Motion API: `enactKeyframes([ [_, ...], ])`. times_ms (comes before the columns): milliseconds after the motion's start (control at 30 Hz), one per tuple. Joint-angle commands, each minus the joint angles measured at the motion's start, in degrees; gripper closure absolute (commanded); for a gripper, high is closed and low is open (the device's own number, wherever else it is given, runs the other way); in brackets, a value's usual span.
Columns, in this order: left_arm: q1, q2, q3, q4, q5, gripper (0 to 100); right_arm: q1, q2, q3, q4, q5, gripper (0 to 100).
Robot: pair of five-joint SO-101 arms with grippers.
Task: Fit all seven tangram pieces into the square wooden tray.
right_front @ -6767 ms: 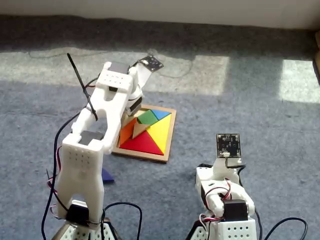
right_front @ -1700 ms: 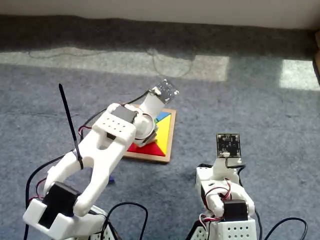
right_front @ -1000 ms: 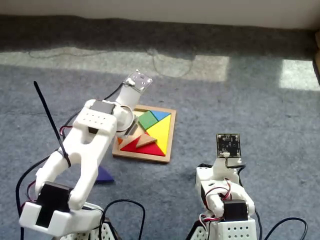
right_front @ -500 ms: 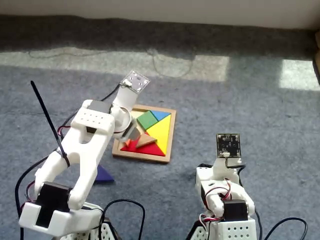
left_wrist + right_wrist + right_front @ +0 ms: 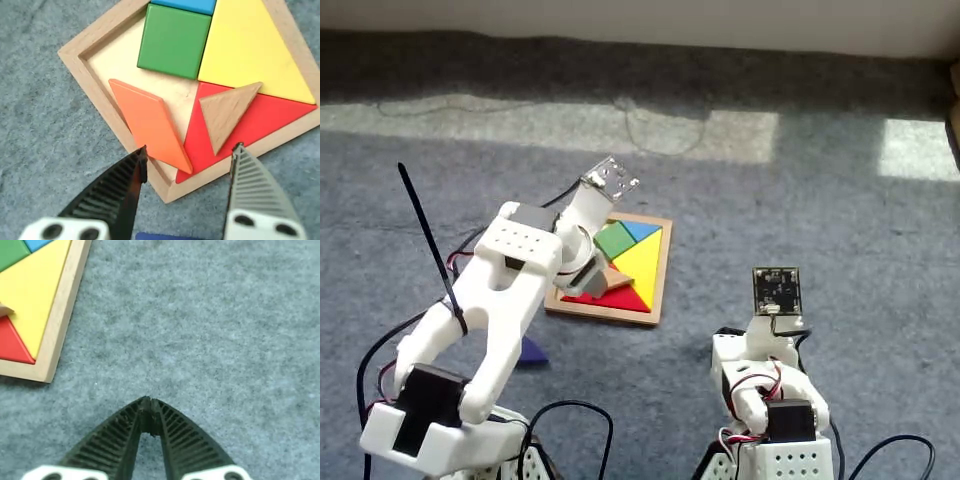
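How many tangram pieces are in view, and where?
7. Seated in the tray: blue, green, yellow, red. A wooden triangle lies on the red one; orange lies askew in the gap; dark blue is outside on the carpet.

**Painted wood, rough carpet**

The square wooden tray (image 5: pixel 75 52) is pale bare wood, matt, with faint grain along its rim. The green square (image 5: pixel 173 40), yellow triangle (image 5: pixel 250 50), red triangle (image 5: pixel 270 120) and orange parallelogram (image 5: pixel 150 125) wear smooth, even paint with a soft sheen. The small triangle (image 5: pixel 225 112) is unpainted wood, its grain showing. The grey carpet (image 5: pixel 225 315) looks coarse and fuzzy. The left gripper (image 5: pixel 190 146) has black plastic fingers (image 5: pixel 115 190), ribbed on their inner faces. The left arm (image 5: pixel 505 290) is white plastic, matt.
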Motion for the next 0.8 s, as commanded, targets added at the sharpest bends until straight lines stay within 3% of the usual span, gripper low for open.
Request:
enactKeyframes([
  [0,1.0,-1.6,0.0,-2.3,-0.6,72,0.7,-1.0,7.7,0.4,-0.1,99.2],
  [167,1.0,-1.6,2.1,-6.2,-0.4,73,0.7,-1.0,7.7,0.4,-0.1,99.2],
  [500,0.7,8.5,-5.2,-5.7,0.7,75,0.7,-1.0,7.7,0.4,-0.1,99.2],
  [767,-2.7,9.2,-8.4,-4.7,1.4,77,0.7,-1.0,7.7,0.4,-0.1,99.2],
])
